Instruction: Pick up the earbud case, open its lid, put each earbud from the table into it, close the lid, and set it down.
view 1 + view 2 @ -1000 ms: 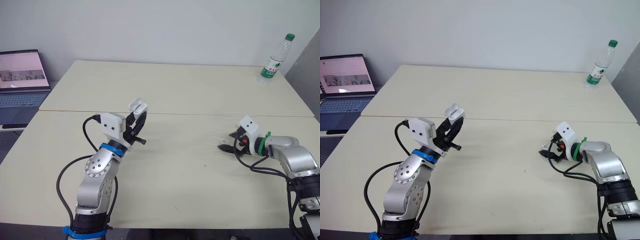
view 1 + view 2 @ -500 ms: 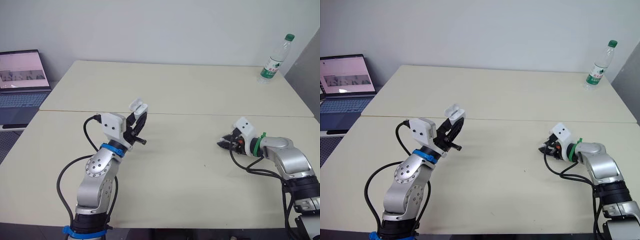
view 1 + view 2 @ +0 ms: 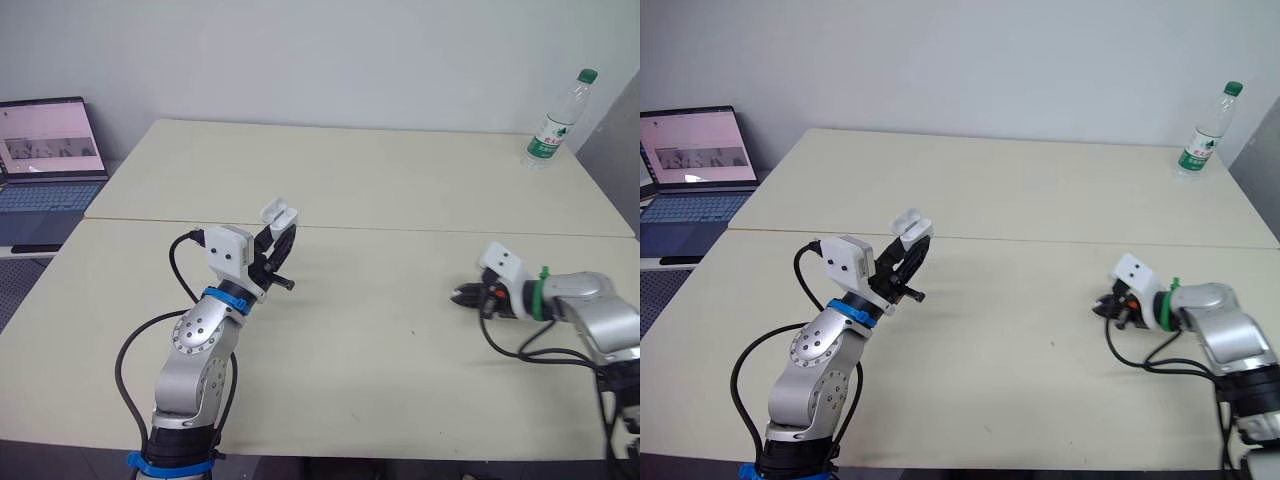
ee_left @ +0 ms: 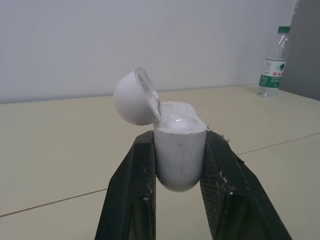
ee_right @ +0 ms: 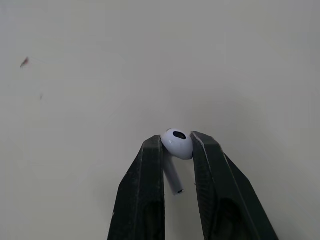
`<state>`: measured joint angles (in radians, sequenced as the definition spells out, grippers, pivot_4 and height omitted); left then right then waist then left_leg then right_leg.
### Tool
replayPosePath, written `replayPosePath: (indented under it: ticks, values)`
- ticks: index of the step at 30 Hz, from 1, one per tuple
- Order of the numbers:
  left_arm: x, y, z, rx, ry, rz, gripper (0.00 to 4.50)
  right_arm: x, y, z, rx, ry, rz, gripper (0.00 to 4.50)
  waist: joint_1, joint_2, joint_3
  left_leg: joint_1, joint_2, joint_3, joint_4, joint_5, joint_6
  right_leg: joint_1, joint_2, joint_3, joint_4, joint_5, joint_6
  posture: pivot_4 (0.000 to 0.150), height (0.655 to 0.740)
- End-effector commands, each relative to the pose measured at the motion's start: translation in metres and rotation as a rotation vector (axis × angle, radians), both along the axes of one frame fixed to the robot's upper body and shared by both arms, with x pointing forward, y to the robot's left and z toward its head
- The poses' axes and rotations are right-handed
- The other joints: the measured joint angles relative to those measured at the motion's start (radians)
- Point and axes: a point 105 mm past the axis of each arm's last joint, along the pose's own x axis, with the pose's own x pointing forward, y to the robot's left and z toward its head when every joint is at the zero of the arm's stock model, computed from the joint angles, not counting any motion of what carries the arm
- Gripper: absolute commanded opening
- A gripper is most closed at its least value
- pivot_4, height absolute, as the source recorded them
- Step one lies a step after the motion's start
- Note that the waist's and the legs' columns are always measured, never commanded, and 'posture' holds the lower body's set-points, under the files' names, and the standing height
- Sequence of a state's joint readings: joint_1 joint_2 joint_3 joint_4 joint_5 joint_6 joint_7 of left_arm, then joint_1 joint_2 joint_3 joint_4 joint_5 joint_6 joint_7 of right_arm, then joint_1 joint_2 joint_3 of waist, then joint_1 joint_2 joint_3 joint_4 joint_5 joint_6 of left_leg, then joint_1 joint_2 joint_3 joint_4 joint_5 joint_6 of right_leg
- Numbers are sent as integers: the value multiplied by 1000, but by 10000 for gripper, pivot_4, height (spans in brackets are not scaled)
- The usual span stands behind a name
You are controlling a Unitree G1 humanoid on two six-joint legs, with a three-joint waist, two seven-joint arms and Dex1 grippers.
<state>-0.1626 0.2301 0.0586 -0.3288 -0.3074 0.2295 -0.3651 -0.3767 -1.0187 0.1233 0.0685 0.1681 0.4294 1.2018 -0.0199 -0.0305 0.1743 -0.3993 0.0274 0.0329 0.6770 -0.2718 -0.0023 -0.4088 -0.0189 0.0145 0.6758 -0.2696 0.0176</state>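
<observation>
**Fig. 1. Carrying the pinched earbud to the open case**

Take the middle of the table as the dial centre, with 12 o'clock pointing away from me. My right gripper sits at about 4 o'clock, low over the top. Its 2 black fingers are clamped on the bulb of 1 white earbud, whose stem hangs between them. My left gripper, at about 10 o'clock and raised off the table, is clamped on the 2 flanks of the earbud case.

The step in hand, as I judge it, is to carry the bud to the case. To do it well I should:
- lift straight up before travelling;
- pinch firmly, since the glossy bulb may squirt out;
- turn the stem toward a socket;
- hold the case steady and upright.

The case is white, smooth and round-bottomed. Its domed lid stands hinged back, leaving the mouth exposed. Whether 1 socket is already filled I cannot tell. A bottle stands at 2 o'clock.
</observation>
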Motion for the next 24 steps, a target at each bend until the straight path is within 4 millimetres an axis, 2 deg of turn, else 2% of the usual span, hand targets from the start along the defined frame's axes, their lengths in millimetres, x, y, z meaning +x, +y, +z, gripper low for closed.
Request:
replayPosePath:
  ticks: [1,6,10,18,24]
  values:
    - [-10,-5,5,-2,-48,-17,7933,-15,-35,17,-219,-5,173,4192,0,0,0,1,0,0,0,0,0,0,0,0,0,0,0,1500,7400]
    - [-17,-11,-3,2,-39,-14,7933,-31,-92,14,-464,72,261,4192,-1,-1,0,3,1,1,0,0,0,2,0,1,0,0,0,1500,7400]
    - [-21,-11,-7,-8,-30,-3,7933,-34,-114,10,-529,105,265,4192,-8,0,1,5,1,4,0,0,0,3,0,3,0,0,0,1500,7400]
    - [-22,-11,-6,-9,-32,1,7933,-28,-127,1,-605,89,290,4192,-8,1,1,8,1,5,0,0,0,4,0,4,2,0,0,1500,7400]
    - [-22,-17,-3,1,-41,-24,7933,-25,-122,-11,-558,80,267,4192,-7,1,1,8,1,5,0,0,0,4,0,4,2,0,-1,1500,7400]
